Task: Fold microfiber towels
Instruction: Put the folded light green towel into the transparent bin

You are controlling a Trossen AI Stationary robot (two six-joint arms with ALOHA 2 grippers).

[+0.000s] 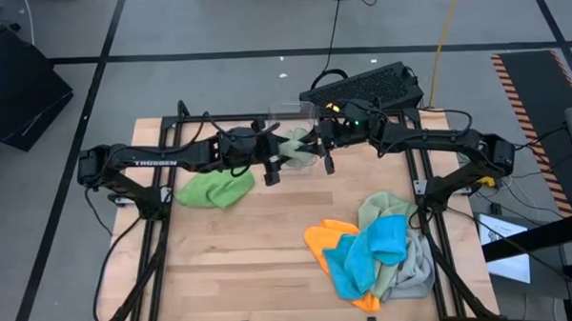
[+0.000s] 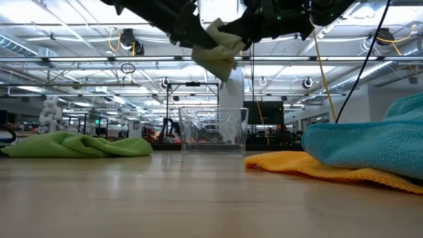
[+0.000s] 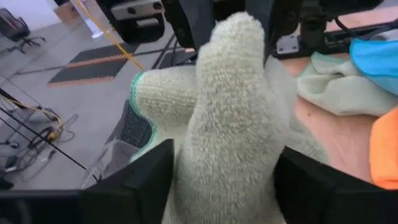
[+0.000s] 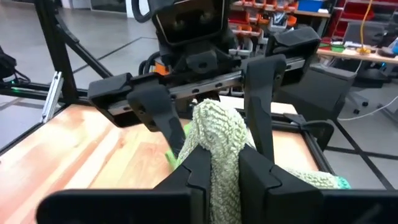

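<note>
High view: sage green towel mid-handover above the bin

Table (image 1: 232,267): pale wood, both arms reaching to its far middle from either side.

Towel pile (image 1: 380,257): on the right near part of the table, still unfolded. Holds an orange towel (image 1: 319,240), a blue towel (image 1: 370,253) on top, a light grey towel (image 1: 419,270) toward the right edge and a pale green one at the back.

Bright green towel (image 1: 214,189): crumpled, lying alone on the left of the table, just below the left arm.

Clear plastic bin (image 2: 213,129): at the far edge, directly under the two grippers; its contents cannot be made out.

Sage green towel (image 2: 218,49): bunched into a loose wad, held in the air above the bin, between the two grippers.

Right gripper (image 4: 214,171): clenched on the top fold of the sage green towel, carrying it.

Left gripper (image 3: 217,171): facing the right one, fingers spread either side of the wad; the cloth sits between them but they look released rather than pinching.

Step in hand, as judged: the still unfolded towel is passing to the right gripper alone, over the bin.

Next move, as judged: the left gripper must back clear without dragging the towel along; then the right one lowers the wad to the table for folding, before any cloth from the pile is taken.
</note>
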